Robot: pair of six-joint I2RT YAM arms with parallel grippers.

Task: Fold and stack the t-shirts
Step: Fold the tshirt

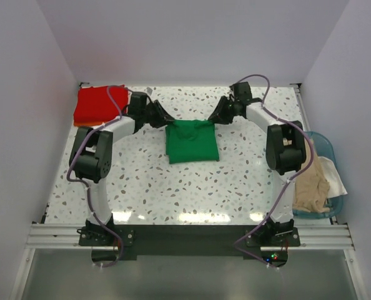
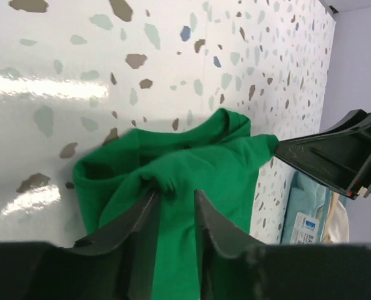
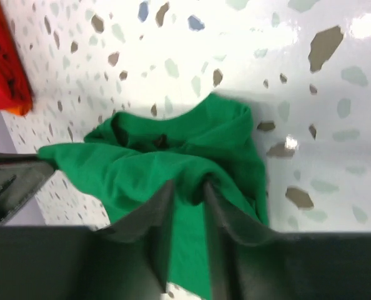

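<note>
Folded green shirt (image 1: 192, 144) at centre of surface (image 1: 148, 181), left claw (image 2: 173, 199) and right claw (image 3: 188, 187) each opening at its far corners, red shirt (image 1: 97, 103) far left, beige shirt (image 1: 310, 187) in basket (image 1: 324, 140).

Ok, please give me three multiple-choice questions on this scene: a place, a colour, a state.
1. Where lies the red t-shirt? A. far-left corner of the table B. between the arm bases C. near-right edge
2. What colour is the basket? A. black B. blue C. yellow
3. How is the left gripper? A. wide open, empty B. partly open, opening at the green t-shirt C. shut on a cable
Answers: A, red cloth fills that corner; B, its translucent wall is blue; B, it is opening at a green fold.
</note>
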